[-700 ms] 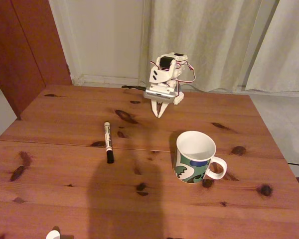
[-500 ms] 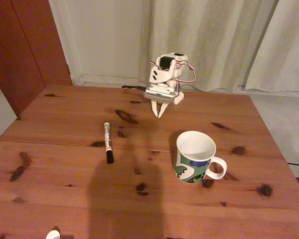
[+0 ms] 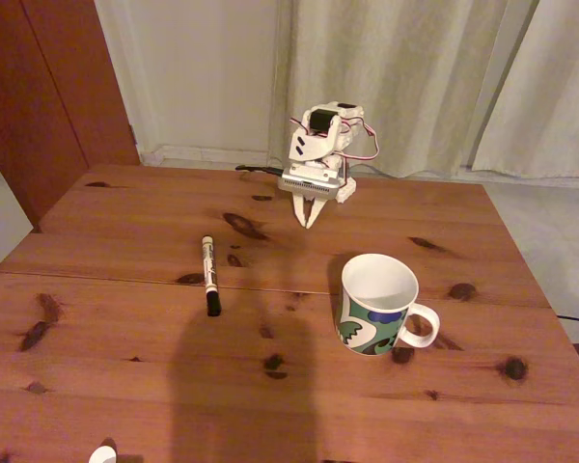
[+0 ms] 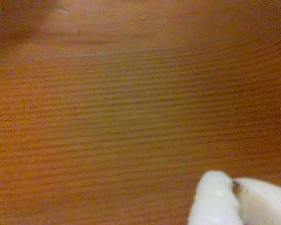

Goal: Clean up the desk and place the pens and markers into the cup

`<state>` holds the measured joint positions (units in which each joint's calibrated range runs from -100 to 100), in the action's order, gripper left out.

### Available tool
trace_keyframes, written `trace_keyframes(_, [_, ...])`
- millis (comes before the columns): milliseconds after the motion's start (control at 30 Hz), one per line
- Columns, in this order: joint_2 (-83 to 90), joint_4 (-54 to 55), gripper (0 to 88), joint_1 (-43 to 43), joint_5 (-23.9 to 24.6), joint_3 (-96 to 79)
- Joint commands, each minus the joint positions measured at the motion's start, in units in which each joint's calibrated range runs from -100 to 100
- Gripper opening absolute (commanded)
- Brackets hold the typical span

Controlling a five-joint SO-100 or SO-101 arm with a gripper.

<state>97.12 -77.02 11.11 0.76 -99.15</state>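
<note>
Surface: a reddish-brown pine surface (image 3: 125,386) with dark knots and a seam running across its width in the fixed view; in the wrist view it is blurred wood grain (image 4: 131,117).
Arm: a small white arm (image 3: 320,154) folded at the far edge of the surface, in front of pale curtains (image 3: 405,77), with red and white wires looping at its top.
Jaws: the gripper (image 3: 309,222) points down at the surface near the far edge; the two white fingers meet at their tips and nothing is held between them. In the wrist view the two white fingertips (image 4: 214,199) press together at the lower right, with bare wood beneath them.
Marker: a slim marker (image 3: 209,275) with a white printed barrel and black cap lies flat on the surface, left of centre in the fixed view, running roughly front to back, its black end nearest the camera and just past the seam. It is well apart from the gripper and from the mug.
Mug: a white mug (image 3: 376,307) with a green, blue and white leafy pattern stands upright to the right of the marker, handle turned to the right, white inside.
Shadow: a broad dark shadow (image 3: 241,395) falls across the near middle of the surface.
Other: a small white object (image 3: 102,454) sits at the near edge, too cut off to identify; a dark wooden door (image 3: 48,87) stands at the left.
</note>
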Motion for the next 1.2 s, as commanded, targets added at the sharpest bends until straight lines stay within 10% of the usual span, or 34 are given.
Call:
trace_keyframes(0, [-0.01,-0.10,0.8,-0.05,0.03,-0.49])
trace_keyframes(433, [-6.97,7.73,0.8,4.45,-0.50,9.97])
trace_keyframes(1167, [-77.05,7.90,0.8,6.22,-1.60,71.56])
